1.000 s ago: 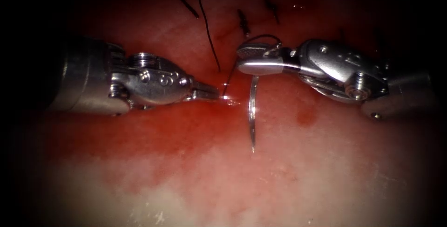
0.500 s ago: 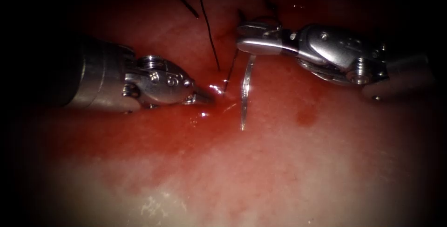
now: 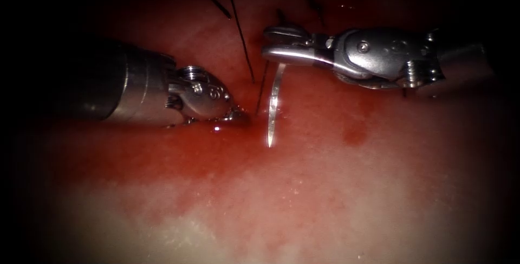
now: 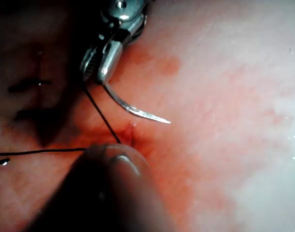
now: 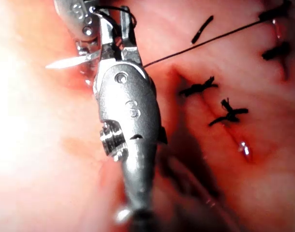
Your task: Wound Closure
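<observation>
- The left gripper (image 3: 238,115) had its tip pressed down into the wet red fluid (image 3: 179,150) right at the cut (image 3: 254,88). Honestly couldn't tell if it was open or closed, or if it had hold of anything.
- In the left wrist view that tool was just a dark blurry lump, hard to make out.
- The right gripper (image 3: 281,47) was clamped on the needle (image 3: 273,104) near its blunt end, just right of the cut.
- Needle: thin, shiny, curved steel, hanging clear of the tissue (image 3: 325,199) with the sharp tip free and pointing away from the gripper.
- Thread (image 3: 244,42) was a fine black line running from the cut off past the frame edge; a second strand went from the cut up toward the needle's held end.
- Knotted black stitches (image 5: 205,87) sat further along the cut.
- Tissue looked pale, glossy and soft away from the cut.
</observation>
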